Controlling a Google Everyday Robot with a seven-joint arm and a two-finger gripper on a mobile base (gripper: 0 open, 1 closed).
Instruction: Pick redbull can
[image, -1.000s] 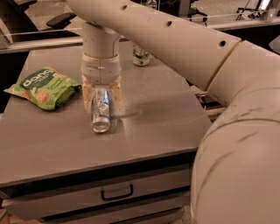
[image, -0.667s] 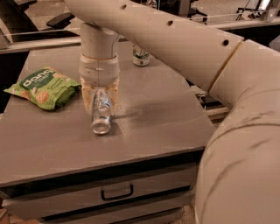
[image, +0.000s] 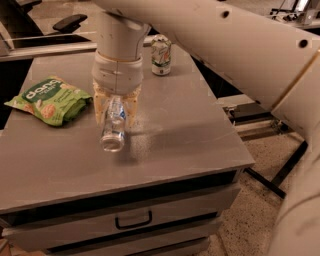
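The redbull can (image: 113, 127) is slim and silver with blue panels. It lies tilted, with its shiny top pointing toward the table's front edge. My gripper (image: 116, 111) comes down from above at the table's left-middle. Its pale fingers (image: 102, 107) stand on either side of the can's upper body and are shut on it. The can's lower end sits at or just above the tabletop and casts a shadow to the right. The far end of the can is hidden under the gripper's wrist.
A green-and-white soda can (image: 161, 55) stands upright at the back of the grey table (image: 190, 130). A green snack bag (image: 50, 99) lies at the left. My big white arm crosses the upper right. Drawers sit below the front edge, and the floor is to the right.
The gripper and the can have stayed in almost the same place. The arm above them has shifted clearly to the right.
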